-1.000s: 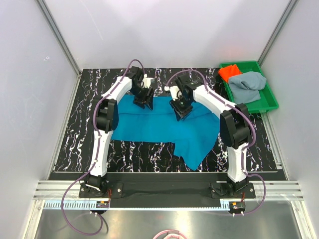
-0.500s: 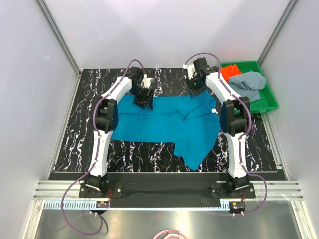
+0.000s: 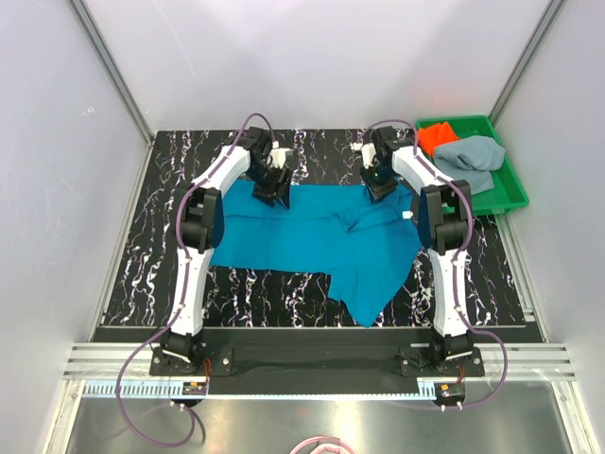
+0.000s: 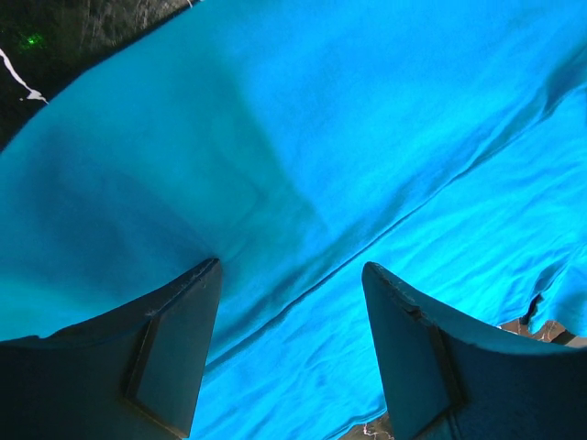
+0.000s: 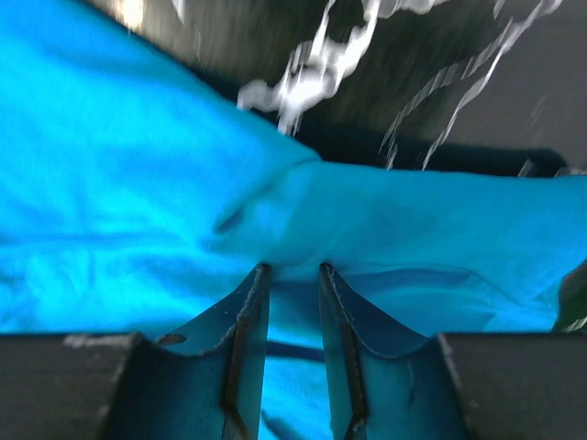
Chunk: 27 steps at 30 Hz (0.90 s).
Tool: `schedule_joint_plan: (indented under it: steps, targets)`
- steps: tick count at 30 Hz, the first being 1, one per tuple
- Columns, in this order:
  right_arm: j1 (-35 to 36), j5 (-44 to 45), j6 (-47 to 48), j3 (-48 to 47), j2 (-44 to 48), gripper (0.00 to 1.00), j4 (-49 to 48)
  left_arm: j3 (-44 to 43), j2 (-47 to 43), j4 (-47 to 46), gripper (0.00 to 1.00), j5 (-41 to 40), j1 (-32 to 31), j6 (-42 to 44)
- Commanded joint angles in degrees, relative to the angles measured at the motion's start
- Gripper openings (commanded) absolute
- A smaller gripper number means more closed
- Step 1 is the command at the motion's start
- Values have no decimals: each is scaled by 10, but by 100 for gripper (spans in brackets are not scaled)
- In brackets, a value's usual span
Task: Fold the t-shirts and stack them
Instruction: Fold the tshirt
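A teal-blue t-shirt [image 3: 312,236] lies spread across the black marbled table, with one part hanging toward the near edge. My left gripper [image 3: 277,192] hovers over its far left edge. In the left wrist view it [image 4: 292,266] is open, with flat cloth [image 4: 321,137] below and nothing between the fingers. My right gripper [image 3: 381,184] sits at the shirt's far right corner. In the right wrist view its jaws [image 5: 292,268] stand narrow, pinching a raised fold of the teal cloth [image 5: 303,211]. An orange-red t-shirt [image 3: 435,137] and a grey-blue t-shirt [image 3: 473,161] lie in the tray.
A green plastic tray [image 3: 515,189] stands at the far right, just beyond the right arm. White walls and metal posts enclose the table. Bare marbled tabletop [image 3: 151,236] shows left of the shirt and along its near edge.
My right gripper has travelled from the shirt's middle to its far right corner, drawing the cloth out that way. The left gripper has stayed where it was.
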State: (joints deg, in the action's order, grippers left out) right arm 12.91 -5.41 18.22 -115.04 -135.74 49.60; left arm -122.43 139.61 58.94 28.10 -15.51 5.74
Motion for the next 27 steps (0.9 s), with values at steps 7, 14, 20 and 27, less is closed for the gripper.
schedule_joint_plan:
  steps: [7,14,20,27]
  targets:
    - [-1,24,10,91,126,35,8,-19,-1,-6,69,21,2,-7]
    - [-1,30,13,68,126,35,17,-21,5,-7,69,26,2,-13]
    - [-1,29,9,84,101,37,15,-9,10,-6,69,27,2,-14]
    - [-3,22,7,70,87,37,30,-1,18,-5,70,20,7,-16]
